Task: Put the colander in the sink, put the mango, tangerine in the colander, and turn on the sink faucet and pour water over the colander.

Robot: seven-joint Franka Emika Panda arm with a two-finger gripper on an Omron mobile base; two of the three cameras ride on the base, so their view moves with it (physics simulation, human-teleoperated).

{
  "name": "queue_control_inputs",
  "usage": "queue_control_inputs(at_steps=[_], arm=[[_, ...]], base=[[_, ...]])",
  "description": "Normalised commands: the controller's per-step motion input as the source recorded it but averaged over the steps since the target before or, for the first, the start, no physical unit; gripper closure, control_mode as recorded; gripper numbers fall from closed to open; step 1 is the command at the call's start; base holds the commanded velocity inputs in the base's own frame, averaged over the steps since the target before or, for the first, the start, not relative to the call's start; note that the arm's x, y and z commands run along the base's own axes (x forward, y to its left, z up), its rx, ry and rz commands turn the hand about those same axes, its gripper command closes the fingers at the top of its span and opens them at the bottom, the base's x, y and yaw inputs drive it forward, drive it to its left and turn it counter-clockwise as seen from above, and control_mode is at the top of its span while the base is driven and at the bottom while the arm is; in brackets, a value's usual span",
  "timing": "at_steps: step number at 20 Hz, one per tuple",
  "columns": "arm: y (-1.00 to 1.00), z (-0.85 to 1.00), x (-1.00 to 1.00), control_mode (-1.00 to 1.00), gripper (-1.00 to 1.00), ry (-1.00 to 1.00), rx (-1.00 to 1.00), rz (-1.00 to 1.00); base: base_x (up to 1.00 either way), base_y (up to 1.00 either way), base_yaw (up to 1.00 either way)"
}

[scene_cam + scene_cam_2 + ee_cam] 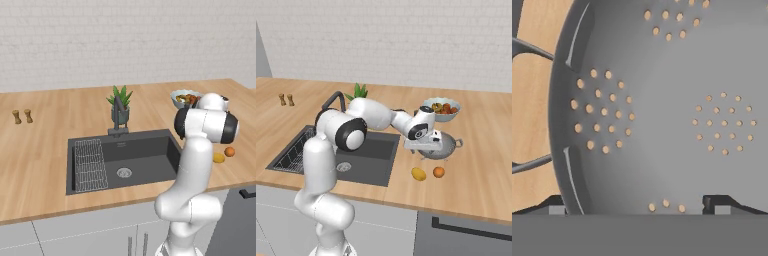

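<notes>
Now gripper [640, 205] released, jaws straddling colander [662, 110] rim; colander on counter [476, 190] right of sink [373, 150], mango [418, 173], tangerine [439, 172] near it.

Grey metal colander [662, 110], dotted with clusters of small holes showing wood tone through. Yellow mango [418, 173]; orange tangerine [439, 172]. Dark grey sink [145, 155] with steel drain [124, 172] and pale wire rack [90, 165]. Light wood-grain counter [45, 150]. Pale bowl [442, 111] holding red and orange fruit. Green plant [120, 96]. White brick-patterned wall [125, 35].
</notes>
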Motion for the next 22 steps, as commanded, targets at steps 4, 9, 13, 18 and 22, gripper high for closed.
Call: queue_control_inputs(at_steps=[4,9,13,18,22], arm=[[0.00,-0.16,0.00,-1.00,1.00,-0.02,-0.03,0.00],[0.00,0.00,0.00,-1.00,1.00,0.00,0.00,0.00],[0.00,0.00,0.01,-1.00,1.00,0.00,0.00,0.00],[0.00,0.08,-0.10,-1.00,1.00,0.00,0.00,0.00],[0.00,0.34,-0.07,-1.00,1.00,0.00,0.00,0.01]], base=[[0.00,0.00,0.00],[0.00,0.00,0.00],[0.00,0.00,0.00],[0.00,0.00,0.00],[0.00,0.00,0.00]])
